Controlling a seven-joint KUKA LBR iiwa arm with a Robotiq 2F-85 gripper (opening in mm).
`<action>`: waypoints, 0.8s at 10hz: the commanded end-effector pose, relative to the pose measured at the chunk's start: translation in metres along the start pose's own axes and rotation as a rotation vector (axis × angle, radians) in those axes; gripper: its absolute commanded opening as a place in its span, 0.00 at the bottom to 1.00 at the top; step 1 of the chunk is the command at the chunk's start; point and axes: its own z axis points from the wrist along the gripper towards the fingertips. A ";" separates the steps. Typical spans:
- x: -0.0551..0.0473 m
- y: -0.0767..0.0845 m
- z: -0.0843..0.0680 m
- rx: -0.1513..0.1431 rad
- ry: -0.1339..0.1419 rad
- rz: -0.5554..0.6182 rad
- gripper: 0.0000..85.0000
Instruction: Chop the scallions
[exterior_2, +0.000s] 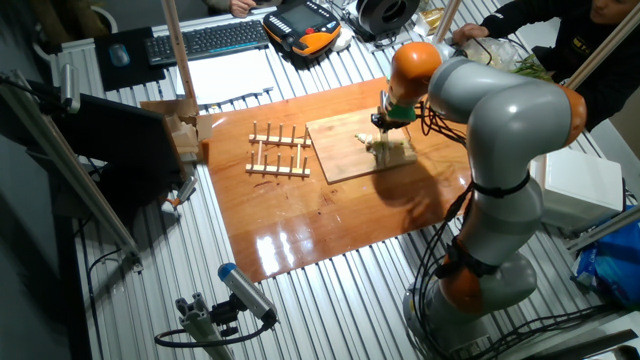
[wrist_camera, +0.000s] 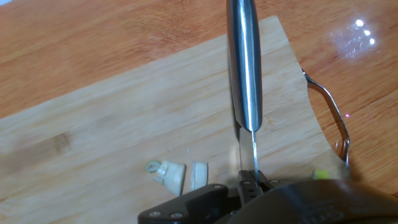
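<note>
- Cluttered lab bench of ribbed aluminium slats (exterior_2: 330, 300), with a glossy wooden tabletop panel (exterior_2: 300, 225) laid across it; keyboard (exterior_2: 210, 38) and orange-and-black teach pendant (exterior_2: 303, 25) at the far edge.
- Gripper (wrist_camera: 249, 183) barely showing at the bottom of the hand view — clamped, judging by the blade and handle running straight out from it, on a knife (wrist_camera: 244, 68); fingers themselves hidden behind the black housing, so the grip is inferred, not seen.
- Steel knife handle, with a short bit of blade showing by the gripper, reaching away over the wooden cutting board (wrist_camera: 143, 118).
- Just left of the blade root, lying on the board: the scallions (wrist_camera: 180, 175) — two short pale stubs side by side, plus a tiny curled bit next to them.
- Further out, beside the board in the fixed view, a wooden dish rack (exterior_2: 278, 152).
- Mid-chop, most likely, with pieces already short.
- Next: shift the blade sideways over the stubs, then press straight down — edge square to the board.
</note>
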 end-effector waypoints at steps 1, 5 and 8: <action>0.000 0.000 0.002 -0.002 0.001 0.000 0.00; 0.002 -0.001 0.011 0.011 -0.010 0.000 0.00; 0.008 0.000 0.013 0.001 -0.023 0.005 0.00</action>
